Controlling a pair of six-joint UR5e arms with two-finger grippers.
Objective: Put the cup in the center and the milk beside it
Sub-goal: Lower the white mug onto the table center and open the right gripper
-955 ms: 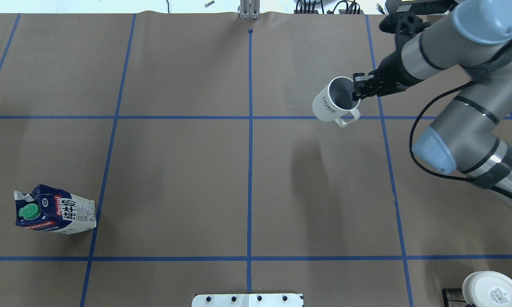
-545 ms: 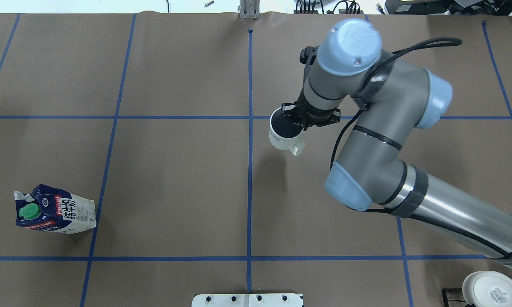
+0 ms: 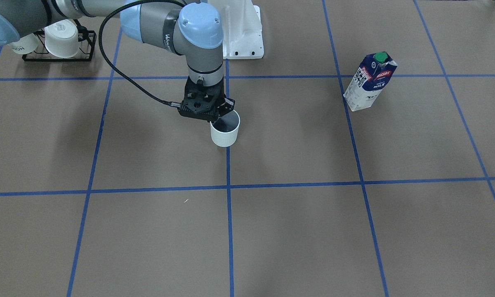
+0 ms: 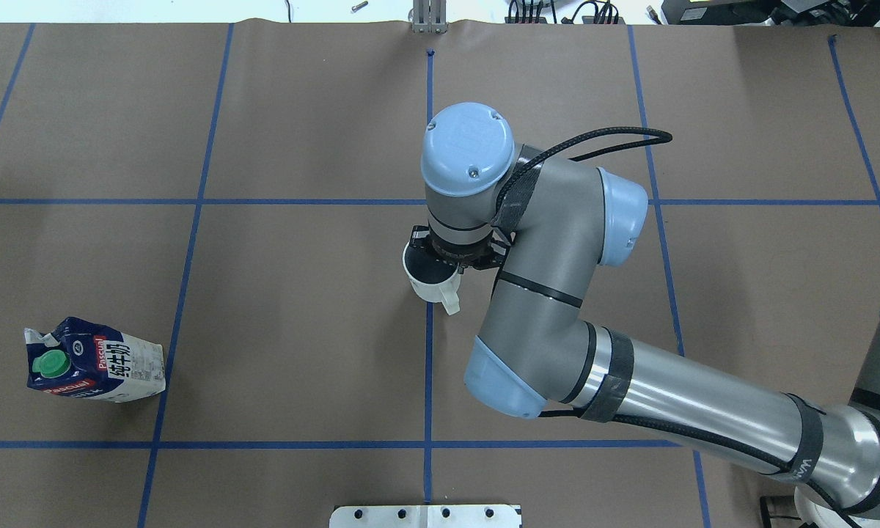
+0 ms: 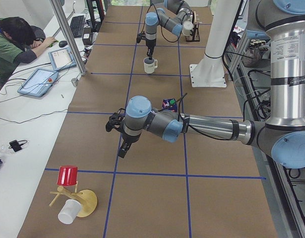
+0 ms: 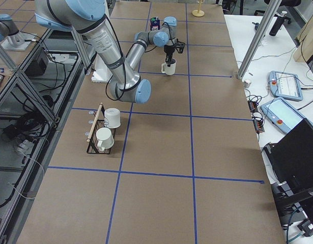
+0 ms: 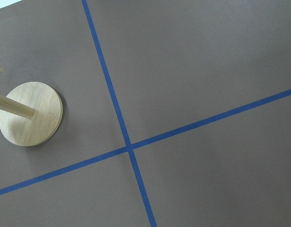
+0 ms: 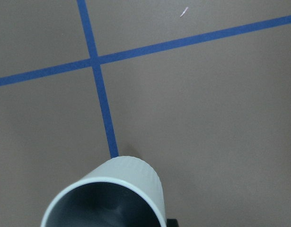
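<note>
Over tabletop [image 4: 301, 293], right pincer [image 3: 218, 118] clamps cup [image 3: 225, 137] by rim.

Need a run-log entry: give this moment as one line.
right gripper: shut on cup | cup: upright at center | milk: standing far left | left gripper: empty, open/shut state unclear

Brown paper [image 4: 301, 110] covers the table, gridded with blue tape [image 4: 428, 381]. Along its far side runs a white bench [image 5: 8, 173] — tablets [image 5: 39, 81], a keyboard [image 5: 77, 23], an operator [image 5: 9, 49] leaning over it. A metal post [image 5: 68, 37] stands at the table's edge.
</note>
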